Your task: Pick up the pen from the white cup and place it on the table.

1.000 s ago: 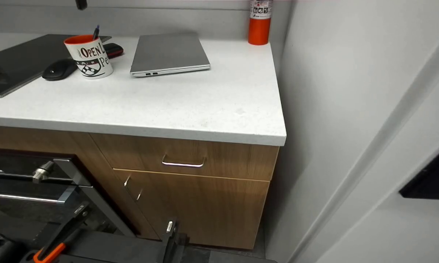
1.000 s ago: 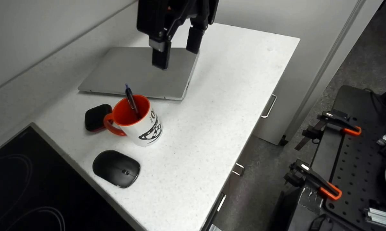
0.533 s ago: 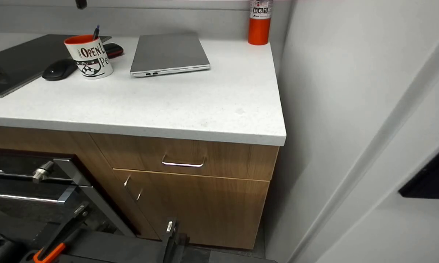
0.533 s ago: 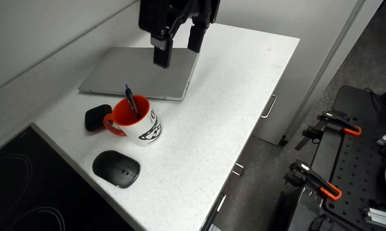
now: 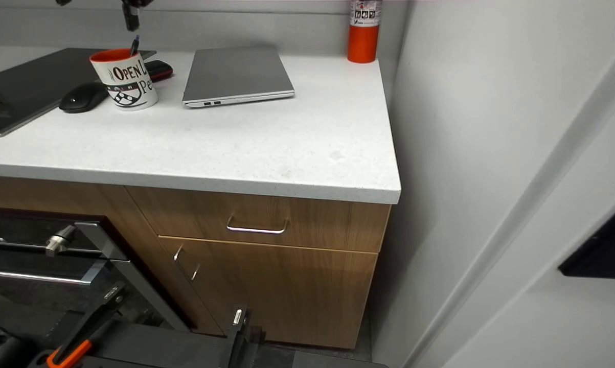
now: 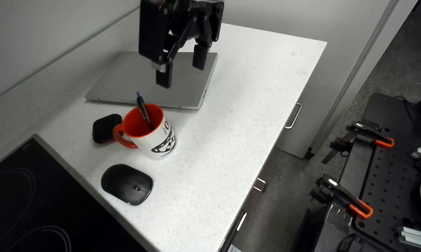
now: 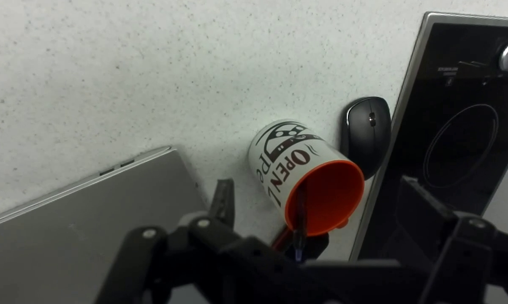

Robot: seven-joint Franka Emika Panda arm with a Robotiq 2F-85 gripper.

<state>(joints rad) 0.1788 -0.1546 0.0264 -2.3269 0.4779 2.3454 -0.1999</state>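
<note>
The dark slim pen leans in the white cup, its blue tip above the rim; the pen shows in both exterior views [image 5: 134, 47] [image 6: 142, 107] and the wrist view [image 7: 300, 215]. The white cup [image 6: 161, 140] has an orange-red inside and handle and black lettering; it stands upright on the white table [image 6: 213, 157]. It also shows in the other views [image 5: 128, 84] [image 7: 287, 156]. My gripper [image 6: 182, 71] is open and empty, above and beside the cup, apart from the pen. In the wrist view the cup lies between the gripper's spread fingers [image 7: 316, 181].
A closed grey laptop [image 6: 147, 77] lies beside the cup, under the gripper. A black mouse [image 6: 127, 183] and a small black case [image 6: 106, 128] lie near the cup. A black cooktop [image 6: 49, 210] borders them. A red cylinder [image 5: 363, 43] stands at the back wall.
Over the last half second my gripper has come lower and moved closer to the cup, still open. The pen and the cup have not moved.
</note>
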